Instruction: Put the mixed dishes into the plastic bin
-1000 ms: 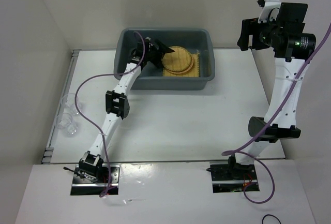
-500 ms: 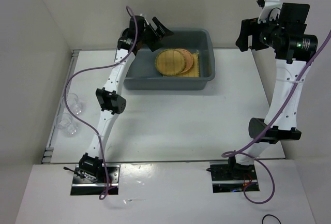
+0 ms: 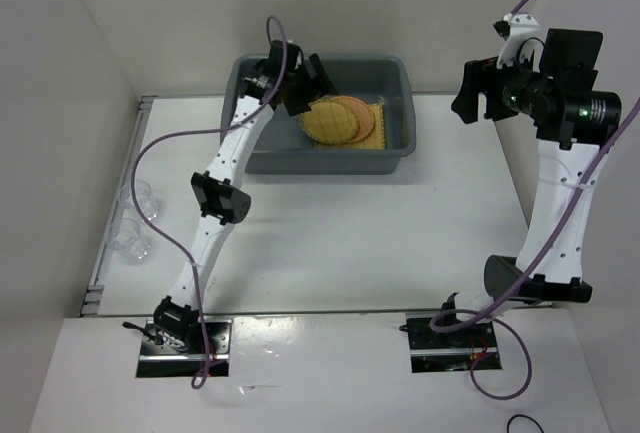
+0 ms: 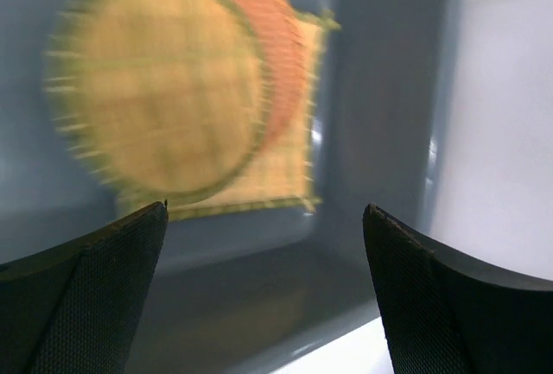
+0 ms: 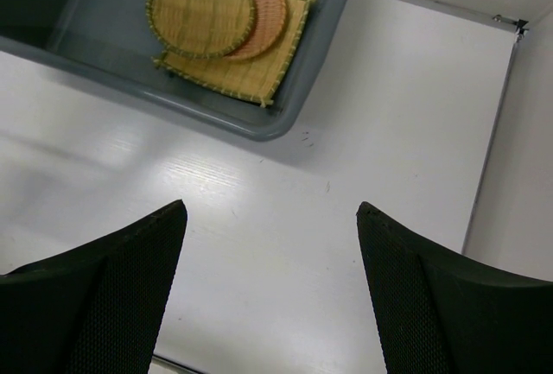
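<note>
The dark grey plastic bin (image 3: 330,161) stands at the back of the table. Inside it a tan woven disc (image 3: 328,123) lies on an orange disc (image 3: 358,113), both on the square yellow mat (image 3: 379,129). My left gripper (image 3: 312,81) hovers open and empty over the bin's left half. The left wrist view shows the tan disc (image 4: 155,89), orange disc (image 4: 278,54) and mat (image 4: 285,171), blurred, beyond the gripper (image 4: 265,206). My right gripper (image 3: 468,93) is open and empty, high to the right of the bin. Two clear cups (image 3: 143,201) (image 3: 130,243) stand at the table's left edge.
The right wrist view looks down past the gripper (image 5: 271,205) on white table, with the bin's corner (image 5: 259,128), the discs (image 5: 200,9) and the mat (image 5: 268,67) at the top. White walls enclose the table at left, back and right.
The left gripper rose and shifted over the bin. The right arm shifted slightly.
</note>
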Robot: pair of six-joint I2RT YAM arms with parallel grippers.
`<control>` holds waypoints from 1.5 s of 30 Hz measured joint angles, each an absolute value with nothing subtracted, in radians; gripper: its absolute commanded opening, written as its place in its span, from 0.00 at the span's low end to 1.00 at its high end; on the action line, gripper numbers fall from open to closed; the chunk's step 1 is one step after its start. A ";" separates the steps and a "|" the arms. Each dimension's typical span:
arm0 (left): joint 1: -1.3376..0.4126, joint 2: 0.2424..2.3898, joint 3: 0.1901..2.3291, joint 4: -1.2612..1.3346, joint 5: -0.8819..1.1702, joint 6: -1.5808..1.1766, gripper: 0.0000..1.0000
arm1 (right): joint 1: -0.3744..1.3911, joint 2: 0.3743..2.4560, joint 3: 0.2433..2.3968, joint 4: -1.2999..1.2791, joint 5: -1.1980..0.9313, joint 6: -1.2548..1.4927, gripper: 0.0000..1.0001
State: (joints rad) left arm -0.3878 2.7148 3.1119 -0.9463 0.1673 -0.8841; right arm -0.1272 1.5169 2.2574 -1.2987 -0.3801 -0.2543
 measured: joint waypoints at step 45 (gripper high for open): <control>-0.328 2.942 3.123 -1.035 0.086 -0.667 0.37 | -0.127 1.496 2.192 -1.288 -0.309 -0.271 0.84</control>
State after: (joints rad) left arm -0.3279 2.9421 3.1226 -1.0351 0.0864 -0.6674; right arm -0.1272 1.4956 2.1921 -1.2881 -0.3088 -0.2710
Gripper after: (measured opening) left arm 0.367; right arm 0.841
